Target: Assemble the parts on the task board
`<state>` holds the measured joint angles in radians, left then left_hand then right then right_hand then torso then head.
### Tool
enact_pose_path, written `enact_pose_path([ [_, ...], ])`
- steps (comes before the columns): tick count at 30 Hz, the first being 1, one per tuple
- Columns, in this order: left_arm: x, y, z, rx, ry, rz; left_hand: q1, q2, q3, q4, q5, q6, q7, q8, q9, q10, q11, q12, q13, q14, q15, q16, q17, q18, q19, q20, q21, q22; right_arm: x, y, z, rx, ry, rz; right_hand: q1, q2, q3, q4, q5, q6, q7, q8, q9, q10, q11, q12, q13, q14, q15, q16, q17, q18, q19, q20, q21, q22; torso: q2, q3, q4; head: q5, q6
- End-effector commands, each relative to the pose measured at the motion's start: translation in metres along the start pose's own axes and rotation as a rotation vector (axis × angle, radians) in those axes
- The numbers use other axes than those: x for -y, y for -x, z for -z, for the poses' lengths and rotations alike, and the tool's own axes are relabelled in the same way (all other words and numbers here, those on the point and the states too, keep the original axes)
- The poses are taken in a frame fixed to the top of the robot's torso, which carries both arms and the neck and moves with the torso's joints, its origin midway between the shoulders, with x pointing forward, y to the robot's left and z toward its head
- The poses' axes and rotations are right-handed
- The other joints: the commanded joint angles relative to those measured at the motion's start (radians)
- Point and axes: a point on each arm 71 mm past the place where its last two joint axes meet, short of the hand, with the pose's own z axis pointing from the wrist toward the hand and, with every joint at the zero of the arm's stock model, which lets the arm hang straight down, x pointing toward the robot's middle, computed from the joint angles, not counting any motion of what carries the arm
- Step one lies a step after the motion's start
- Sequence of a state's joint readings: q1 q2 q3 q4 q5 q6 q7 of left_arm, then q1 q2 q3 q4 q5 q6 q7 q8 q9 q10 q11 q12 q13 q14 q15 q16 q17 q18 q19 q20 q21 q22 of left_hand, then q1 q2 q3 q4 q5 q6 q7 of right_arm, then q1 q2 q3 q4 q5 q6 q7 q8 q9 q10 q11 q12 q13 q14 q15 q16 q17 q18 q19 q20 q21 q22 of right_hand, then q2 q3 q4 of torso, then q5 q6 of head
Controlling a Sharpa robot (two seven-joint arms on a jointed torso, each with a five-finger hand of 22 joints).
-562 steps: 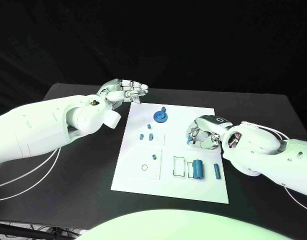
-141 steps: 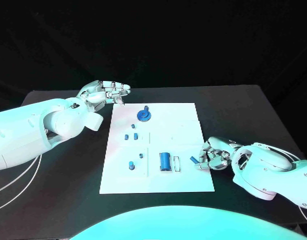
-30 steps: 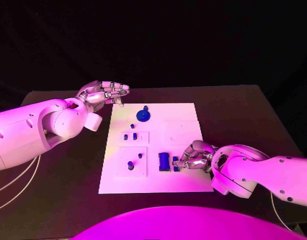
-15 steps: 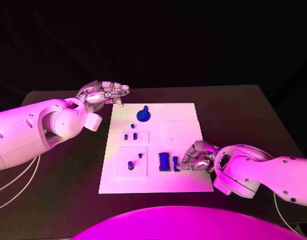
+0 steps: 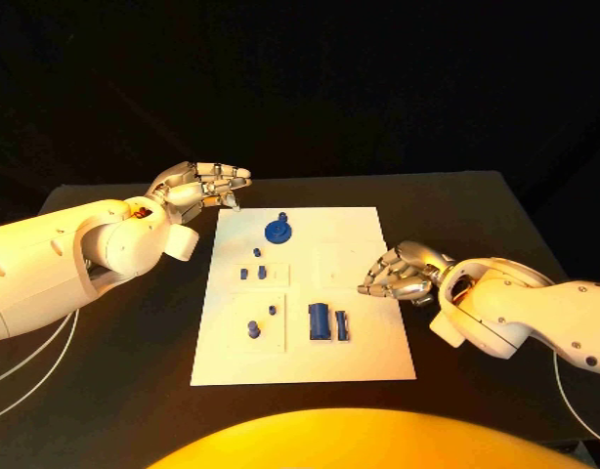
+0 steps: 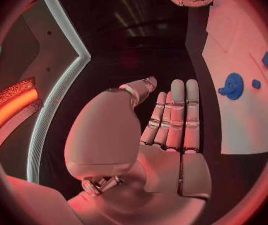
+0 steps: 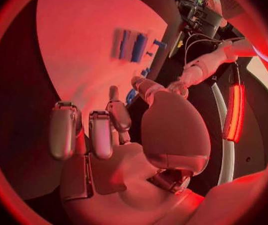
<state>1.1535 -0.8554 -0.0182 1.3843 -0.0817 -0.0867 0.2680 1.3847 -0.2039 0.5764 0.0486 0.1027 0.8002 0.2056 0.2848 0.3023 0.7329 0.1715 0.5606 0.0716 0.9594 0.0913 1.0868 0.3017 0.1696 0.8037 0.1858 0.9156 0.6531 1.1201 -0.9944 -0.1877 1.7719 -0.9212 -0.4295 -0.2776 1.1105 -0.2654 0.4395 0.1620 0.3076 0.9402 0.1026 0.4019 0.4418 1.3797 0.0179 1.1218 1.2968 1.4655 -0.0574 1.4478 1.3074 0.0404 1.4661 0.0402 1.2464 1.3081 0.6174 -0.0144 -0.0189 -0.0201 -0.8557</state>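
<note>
Board: the white task board (image 5: 331, 357) lies in the middle of the black bench (image 5: 469, 210), its long axis running from the near edge to the far edge.
Gear: a round blue gear (image 5: 279, 232) sits on the far end of the board, a small stub jutting toward the bench's far edge.
Small pegs: short blue pegs (image 5: 251, 273) stand in the recess left of the board's middle; two more (image 5: 255, 328) are in the recess nearer the bench's near edge.
Bars: two blue bars (image 5: 328, 321) lie side by side at the near middle of the board, their long axes toward the far edge; the left one is wider.
Left hand: the left hand (image 5: 204, 184) hangs above the bench just off the board's far left corner, fingers nearly straight, holding nothing.
Right hand: the right hand (image 5: 402, 275) is at the board's right edge, fingers curled, nothing in it, apart from the bars.
Writing: none readable.
</note>
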Motion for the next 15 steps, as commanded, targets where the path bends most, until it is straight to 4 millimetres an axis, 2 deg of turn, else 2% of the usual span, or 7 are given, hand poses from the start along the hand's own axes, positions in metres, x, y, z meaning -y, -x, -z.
enact_pose_path([
  [1, 0.003, 0.000, -0.002, 0.044, -0.066, 0.029, -0.019, -0.003, -0.014, 0.012, -0.002, -0.009, 0.021, 0.008, 0.003, 0.012, -0.004, 0.011, 0.002, -0.010, 0.001, 0.002, 0.001, 0.015, -0.003, 0.005, -0.020, -0.013, -0.010, 0.028, -0.008, 0.099, 0.203, -0.181, 0.037, 0.012, -0.007, -0.008, 0.005, -0.030, 0.011, -0.017, -0.005, -0.085, 0.013, -0.146, -0.085, 0.033, 0.016, -0.072, 0.028, 0.042, -0.007, 0.016, -0.173, 0.136, -0.013, -0.0055, -0.0025, -0.005, 0.019],
  [3, 0.002, 0.000, -0.003, 0.064, -0.077, 0.035, -0.025, -0.003, -0.026, 0.021, -0.003, -0.009, 0.018, 0.012, 0.005, 0.018, -0.005, 0.015, 0.001, -0.028, 0.003, -0.004, -0.001, 0.014, -0.006, 0.007, -0.043, -0.028, -0.008, 0.045, -0.016, 0.142, 0.228, -0.241, 0.059, 0.020, -0.005, -0.015, -0.007, -0.047, 0.020, -0.027, -0.007, -0.163, 0.022, -0.273, -0.166, -0.006, 0.024, -0.149, -0.053, 0.067, -0.053, 0.025, -0.337, 0.088, -0.021, -0.0083, -0.0034, -0.005, 0.031],
  [5, 0.001, 0.000, -0.004, 0.085, -0.089, 0.039, -0.025, -0.003, -0.038, 0.033, -0.005, -0.010, 0.015, 0.019, 0.010, 0.032, -0.004, 0.018, -0.001, -0.095, 0.010, -0.048, -0.023, 0.011, -0.039, 0.015, -0.107, -0.064, -0.005, 0.059, -0.025, 0.179, 0.246, -0.296, 0.095, 0.030, 0.006, -0.025, -0.029, -0.080, 0.040, -0.042, -0.012, -0.305, 0.044, -0.475, -0.310, -0.126, 0.045, -0.362, -0.252, 0.126, -0.192, 0.044, -0.773, -0.063, -0.030, -0.0121, -0.0042, -0.003, 0.048],
  [6, 0.000, 0.001, -0.005, 0.095, -0.094, 0.041, -0.024, -0.001, -0.041, 0.038, -0.005, -0.011, 0.015, 0.021, 0.011, 0.037, -0.004, 0.017, -0.002, -0.113, 0.014, -0.066, -0.032, 0.011, -0.047, 0.019, -0.133, -0.080, -0.004, 0.065, -0.029, 0.195, 0.252, -0.319, 0.106, 0.032, 0.010, -0.028, -0.035, -0.090, 0.047, -0.045, -0.014, -0.323, 0.048, -0.495, -0.336, -0.163, 0.050, -0.432, -0.313, 0.138, -0.226, 0.052, -0.883, -0.113, -0.032, -0.0129, -0.0043, -0.002, 0.055],
  [10, -0.002, 0.004, -0.011, 0.149, -0.115, 0.049, -0.019, -0.003, -0.047, 0.065, -0.004, -0.012, 0.014, 0.036, 0.019, 0.082, 0.000, -0.013, -0.007, -0.201, 0.037, -0.226, -0.099, 0.010, -0.102, 0.055, -0.315, -0.192, 0.003, 0.088, -0.049, 0.253, 0.269, -0.416, 0.127, 0.035, 0.028, -0.026, -0.048, -0.120, 0.061, -0.052, -0.025, -0.384, 0.068, -0.582, -0.452, -0.291, 0.070, -0.655, -0.478, 0.138, -0.275, 0.074, -0.994, -0.214, -0.045, -0.0138, -0.0057, 0.006, 0.089],
  [12, -0.004, 0.007, -0.014, 0.182, -0.124, 0.054, -0.013, -0.008, -0.050, 0.078, -0.005, -0.018, 0.016, 0.040, 0.021, 0.101, 0.005, -0.056, -0.008, -0.211, 0.046, -0.319, -0.129, 0.012, -0.110, 0.074, -0.415, -0.257, 0.005, 0.096, -0.058, 0.271, 0.281, -0.453, 0.137, 0.034, 0.053, -0.019, -0.058, -0.130, 0.074, -0.059, -0.037, -0.401, 0.099, -0.688, -0.591, -0.370, 0.092, -0.780, -0.546, 0.142, -0.335, 0.096, -1.086, -0.307, -0.050, -0.0139, -0.0064, 0.009, 0.102],
  [15, -0.007, 0.011, -0.020, 0.229, -0.134, 0.062, -0.009, -0.010, -0.051, 0.089, -0.006, -0.030, 0.015, 0.036, 0.016, 0.106, 0.013, -0.124, -0.009, -0.257, 0.069, -0.446, -0.165, 0.001, -0.155, 0.095, -0.525, -0.326, 0.006, 0.106, -0.071, 0.294, 0.299, -0.493, 0.153, 0.034, 0.088, -0.019, -0.088, -0.120, 0.086, -0.081, -0.058, -0.399, 0.108, -0.806, -0.760, -0.453, 0.126, -0.927, -0.649, 0.136, -0.391, 0.128, -1.176, -0.412, -0.059, -0.0137, -0.0088, 0.015, 0.118],
])
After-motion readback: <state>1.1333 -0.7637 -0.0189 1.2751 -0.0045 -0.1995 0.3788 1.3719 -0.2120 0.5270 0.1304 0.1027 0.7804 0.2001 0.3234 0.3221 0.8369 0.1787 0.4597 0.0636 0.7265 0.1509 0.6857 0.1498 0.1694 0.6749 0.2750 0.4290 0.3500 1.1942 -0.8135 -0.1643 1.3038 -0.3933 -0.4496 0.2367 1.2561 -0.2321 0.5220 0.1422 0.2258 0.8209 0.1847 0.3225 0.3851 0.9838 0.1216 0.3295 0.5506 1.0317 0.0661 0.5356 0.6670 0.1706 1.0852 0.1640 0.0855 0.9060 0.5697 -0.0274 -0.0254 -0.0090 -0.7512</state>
